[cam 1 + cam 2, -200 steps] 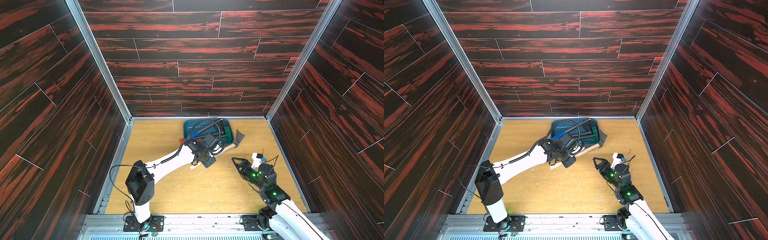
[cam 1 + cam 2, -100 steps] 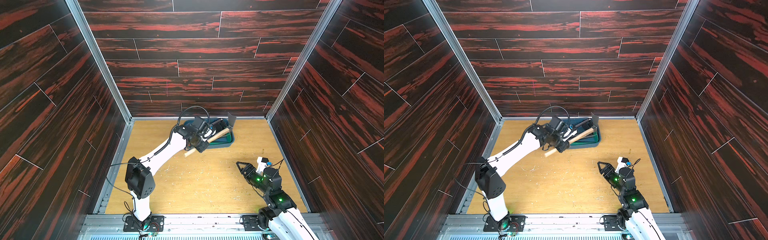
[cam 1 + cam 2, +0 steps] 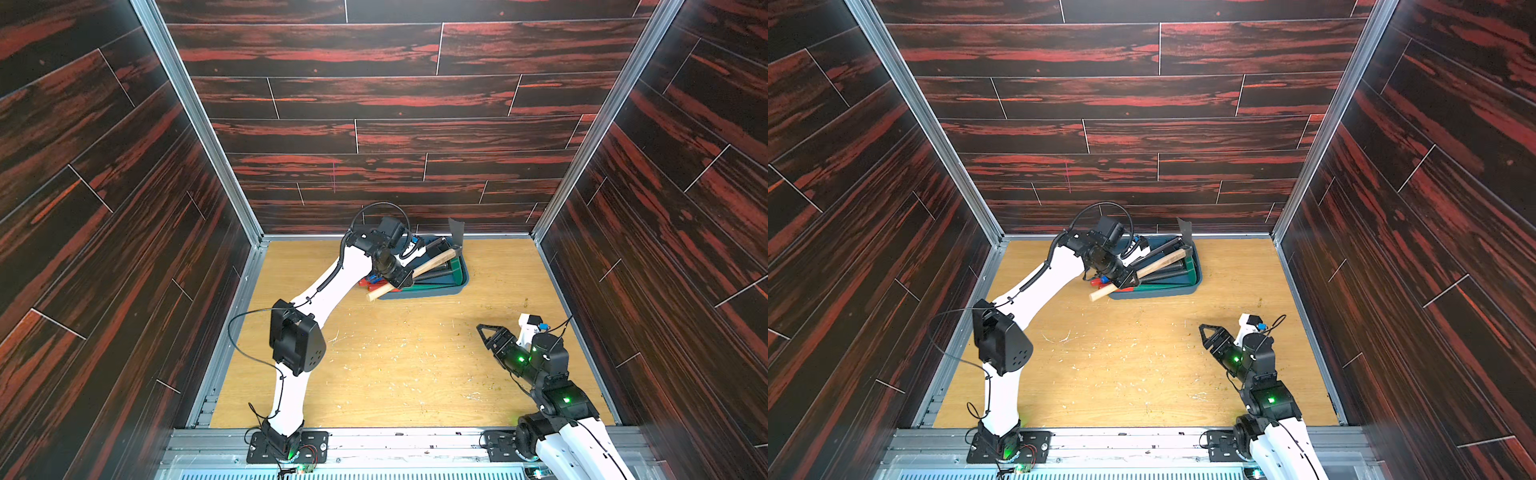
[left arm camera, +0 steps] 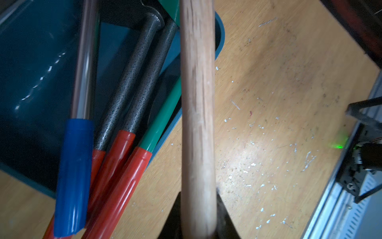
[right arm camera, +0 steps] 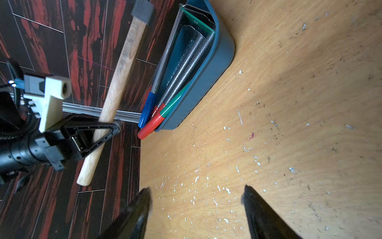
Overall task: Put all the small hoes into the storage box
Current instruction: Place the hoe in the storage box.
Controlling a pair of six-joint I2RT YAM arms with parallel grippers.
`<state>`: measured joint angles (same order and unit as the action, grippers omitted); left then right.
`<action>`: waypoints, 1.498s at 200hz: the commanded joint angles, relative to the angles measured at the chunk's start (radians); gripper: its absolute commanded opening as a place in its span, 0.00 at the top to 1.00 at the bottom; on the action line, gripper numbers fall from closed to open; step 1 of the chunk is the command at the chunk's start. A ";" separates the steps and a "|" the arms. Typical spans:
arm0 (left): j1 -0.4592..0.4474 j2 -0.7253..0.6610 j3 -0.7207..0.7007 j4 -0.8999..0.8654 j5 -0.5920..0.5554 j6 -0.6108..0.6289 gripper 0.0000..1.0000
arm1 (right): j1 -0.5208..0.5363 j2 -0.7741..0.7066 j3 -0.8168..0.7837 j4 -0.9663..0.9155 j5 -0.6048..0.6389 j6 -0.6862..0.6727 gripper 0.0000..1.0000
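Over the far end of the tabletop point(image 3: 395, 365), in both top views, the left gripper point(image 3: 402, 279) was clamped on the wooden handle point(image 3: 428, 266) of the small hoe point(image 3: 446, 255). The hoe hung tilted above the storage box point(image 3: 436, 291), with its dark blade point(image 3: 456, 230) raised toward the back wall point(image 3: 374, 137) and its butt end sticking out past the box's near left corner. Several other tools point(image 3: 436, 273) lay in the box. The right gripper point(image 3: 484, 332) hovered well apart, near the tabletop's right edge, its jaws spread with nothing between them.

From the left wrist, the handle point(image 4: 197, 103) ran straight out from between the black fingers point(image 4: 224, 217), which pressed on it from both sides. Beneath it lay the box's rim point(image 4: 219, 36) and the tools inside: a blue grip point(image 4: 74, 175), red grips point(image 4: 124, 186), two speckled grey shafts point(image 4: 132, 82) and a green shaft point(image 4: 163, 120), the grips overhanging the box's edge.

From the right wrist, that arm's own fingers point(image 5: 142, 207) stood apart over flecked wood. Beyond them the left gripper point(image 5: 107, 129) held the hoe point(image 5: 124, 62) clear of the box point(image 5: 206, 72).
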<state>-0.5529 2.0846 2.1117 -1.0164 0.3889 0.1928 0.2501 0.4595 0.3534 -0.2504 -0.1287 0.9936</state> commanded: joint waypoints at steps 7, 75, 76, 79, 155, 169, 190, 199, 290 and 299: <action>0.019 0.036 0.109 -0.061 0.124 -0.007 1.00 | -0.009 -0.016 0.025 -0.036 -0.010 -0.020 0.26; 0.051 0.147 0.274 -0.190 0.188 -0.023 1.00 | -0.015 -0.030 0.024 -0.054 -0.011 -0.028 0.26; 0.051 0.149 0.277 -0.191 0.189 -0.024 1.00 | -0.015 -0.030 0.024 -0.054 -0.011 -0.029 0.26; 0.052 0.152 0.283 -0.195 0.191 -0.025 1.00 | -0.014 -0.029 0.024 -0.053 -0.012 -0.027 0.26; 0.090 0.260 0.407 -0.288 0.255 -0.045 1.00 | -0.020 -0.029 0.019 -0.059 -0.014 -0.032 0.26; 0.093 0.273 0.416 -0.290 0.268 -0.049 1.00 | -0.021 -0.029 0.019 -0.058 -0.015 -0.033 0.26; 0.096 0.290 0.424 -0.291 0.287 -0.060 1.00 | -0.021 -0.029 0.017 -0.058 -0.014 -0.031 0.26; 0.096 0.298 0.426 -0.293 0.295 -0.061 1.00 | -0.023 -0.028 0.017 -0.058 -0.014 -0.031 0.26; 0.096 0.339 0.407 -0.301 0.365 -0.075 1.00 | -0.024 -0.029 0.004 -0.049 -0.018 -0.025 0.26; 0.097 0.344 0.409 -0.301 0.377 -0.074 1.00 | -0.024 -0.027 0.005 -0.047 -0.020 -0.027 0.26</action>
<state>-0.4587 2.4355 2.4908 -1.3151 0.6785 0.0959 0.2333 0.4381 0.3534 -0.2920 -0.1394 0.9783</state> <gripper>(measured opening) 0.225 0.740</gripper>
